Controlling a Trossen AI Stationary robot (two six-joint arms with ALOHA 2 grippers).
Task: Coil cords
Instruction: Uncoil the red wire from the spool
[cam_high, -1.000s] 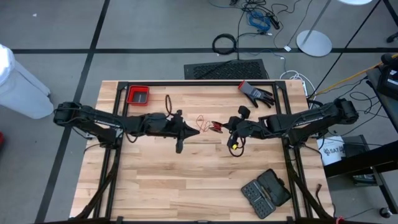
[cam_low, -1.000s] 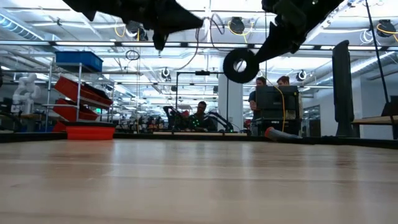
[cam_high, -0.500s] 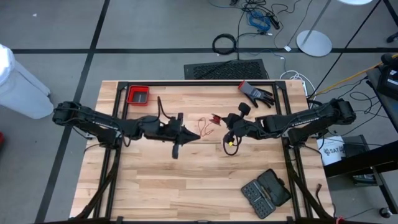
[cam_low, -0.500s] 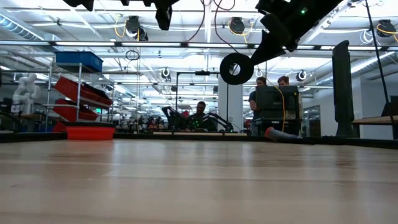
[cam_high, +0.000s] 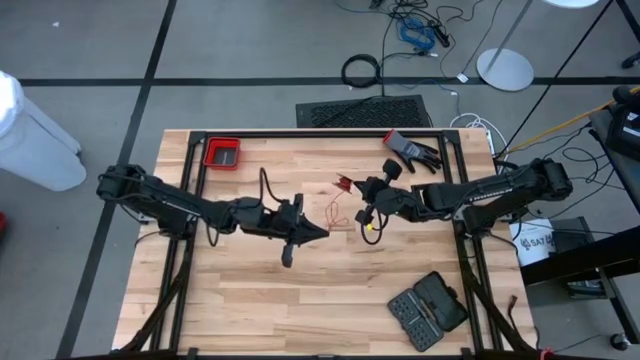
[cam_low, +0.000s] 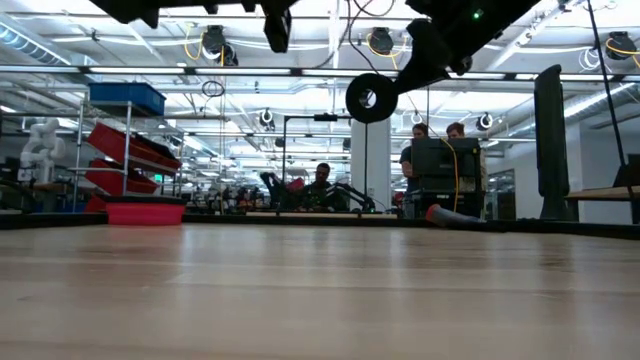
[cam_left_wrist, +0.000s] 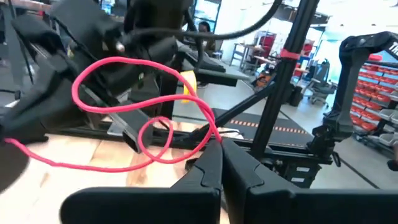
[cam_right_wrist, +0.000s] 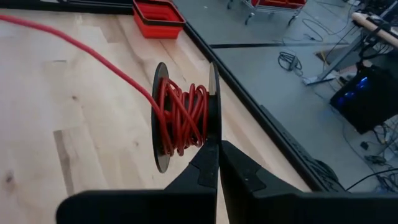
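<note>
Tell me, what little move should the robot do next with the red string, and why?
Probably the left gripper should carry its loose loops of red cord around the black spool again. The right gripper holds that spool, already partly wound, and slack cord hangs between them above the table.

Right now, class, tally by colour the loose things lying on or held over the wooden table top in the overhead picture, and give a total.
Red: 2, the red tray and the red cord on its spool.
Black or dark: 2, the glove and the tool case.
Total: 4.
</note>
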